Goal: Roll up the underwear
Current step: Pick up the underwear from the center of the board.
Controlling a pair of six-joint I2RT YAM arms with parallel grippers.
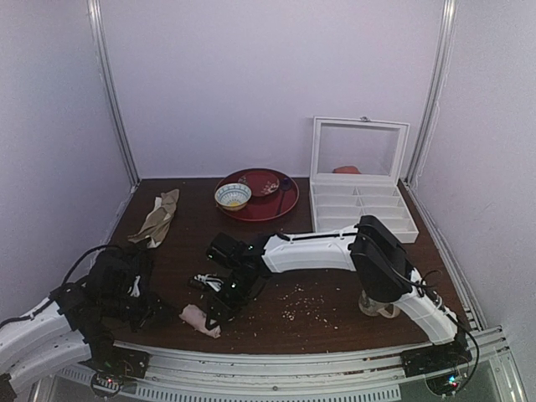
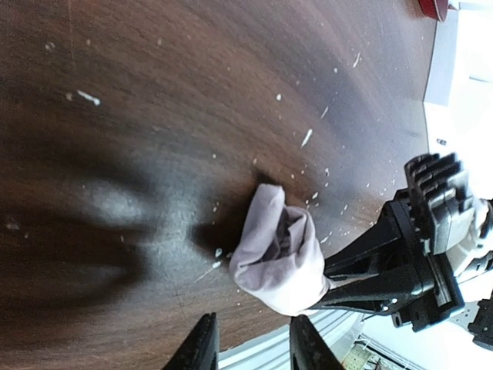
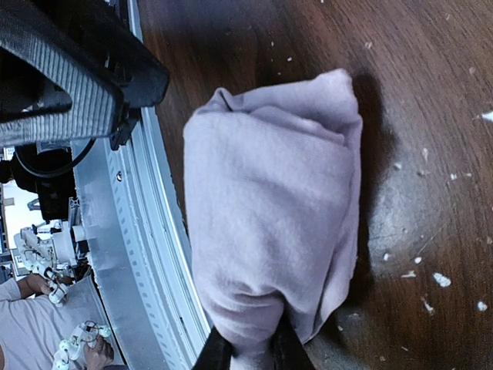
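- right gripper (image 3: 248,351): fingers pinched together on the lower edge of the underwear (image 3: 269,208); fabric fills the gap between the tips.
- left gripper (image 2: 258,348): fingers spread apart with nothing between them, held just above the table (image 2: 154,116).
- surface: dark brown wood-grain table, dusted with pale crumbs (image 1: 301,303) that are densest toward the near middle. a ribbed metal rail (image 1: 293,356) runs along the near edge.
- room: plain pale lilac walls (image 1: 268,75) on three sides, with two metal posts (image 1: 113,92) rising at the back corners.
- count, task items: two arms, one underwear.
- count, other items:
  - one beige-olive cloth (image 1: 157,218) at the left rear.
  - one red plate (image 1: 260,209) at the rear centre, carrying two small bowls (image 1: 233,196).
  - one white compartment box (image 1: 360,209) at the right rear, its clear lid (image 1: 358,149) standing upright.
- underwear position: a compact pale pink bundle, folded over on itself, lying on the table left of centre and just beside the rail.
- relation to the grippers:
  - the bundle lies between the two grippers.
  - the right gripper reaches it from the right and is in contact with it.
  - the left gripper is near on the left, pointed toward the bundle and apart from the fabric.
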